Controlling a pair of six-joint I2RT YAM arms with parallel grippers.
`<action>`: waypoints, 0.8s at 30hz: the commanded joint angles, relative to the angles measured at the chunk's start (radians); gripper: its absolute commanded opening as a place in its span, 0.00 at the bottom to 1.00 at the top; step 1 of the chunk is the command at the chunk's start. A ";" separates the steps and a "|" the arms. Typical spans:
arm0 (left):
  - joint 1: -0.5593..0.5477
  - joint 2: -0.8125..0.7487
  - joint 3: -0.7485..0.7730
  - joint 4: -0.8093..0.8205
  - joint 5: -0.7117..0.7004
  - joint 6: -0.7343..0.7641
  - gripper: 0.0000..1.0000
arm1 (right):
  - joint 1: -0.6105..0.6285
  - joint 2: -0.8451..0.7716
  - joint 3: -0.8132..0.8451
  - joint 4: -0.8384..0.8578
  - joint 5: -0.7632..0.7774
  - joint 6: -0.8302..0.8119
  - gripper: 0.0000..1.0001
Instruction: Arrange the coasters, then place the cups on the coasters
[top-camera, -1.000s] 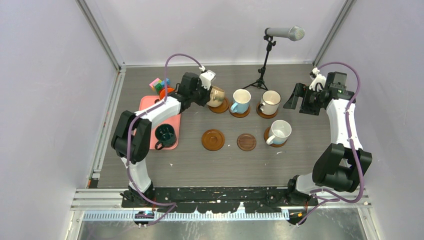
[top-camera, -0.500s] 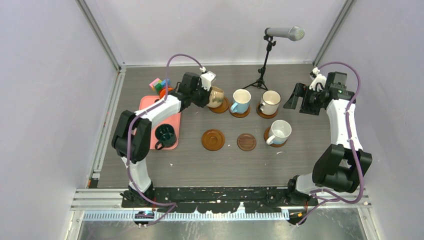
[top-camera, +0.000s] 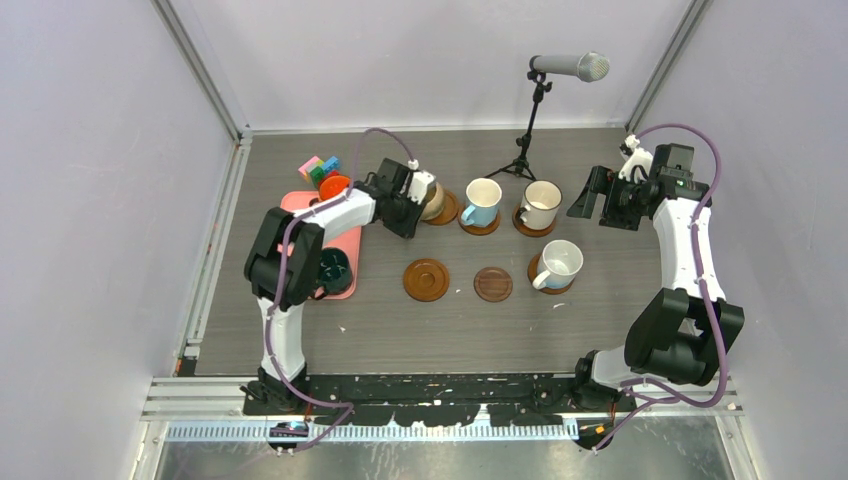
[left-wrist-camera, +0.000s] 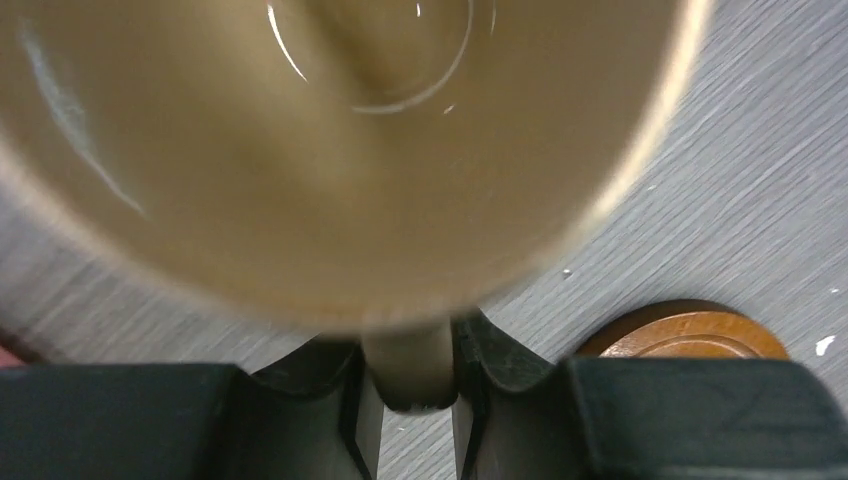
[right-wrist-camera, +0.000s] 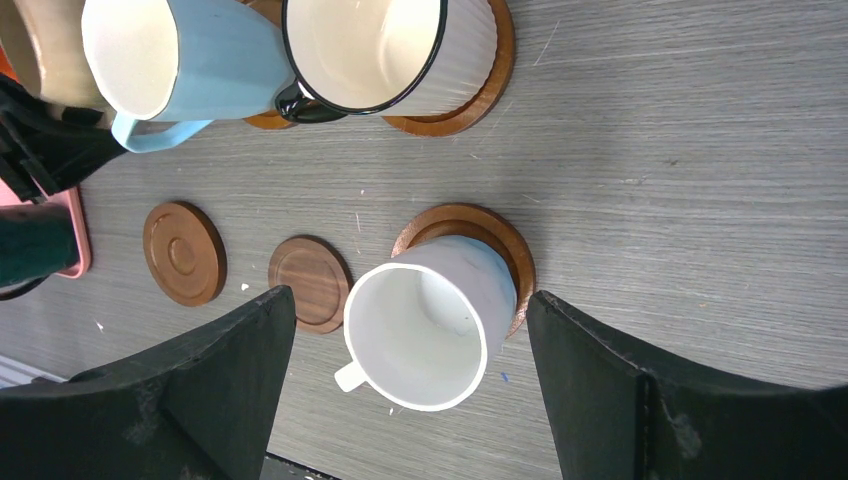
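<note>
My left gripper is shut on the handle of the beige cup, which rests on the back-left coaster. The light blue cup, the cream cup and the white cup each stand on a coaster. Two coasters lie bare in the front row. On the pink tray stands the dark green cup; the orange cup sits behind it. My right gripper hangs open above the table, at the right, holding nothing.
A microphone on a black tripod stands at the back, behind the cups. Small coloured toy blocks lie at the back left by the tray. Light walls with metal rails close in the table on three sides.
My left arm has swung in and down, bringing the beige cup lower onto its coaster. The right arm has not moved.
</note>
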 joint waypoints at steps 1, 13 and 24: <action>-0.002 0.023 0.016 -0.064 -0.005 -0.013 0.26 | -0.004 -0.047 0.005 0.015 0.007 -0.011 0.90; -0.003 -0.002 0.048 -0.043 0.001 -0.030 0.29 | -0.006 -0.048 -0.006 0.013 0.004 -0.017 0.90; -0.003 -0.001 0.075 -0.039 0.001 -0.042 0.32 | -0.006 -0.049 -0.009 0.015 -0.001 -0.018 0.90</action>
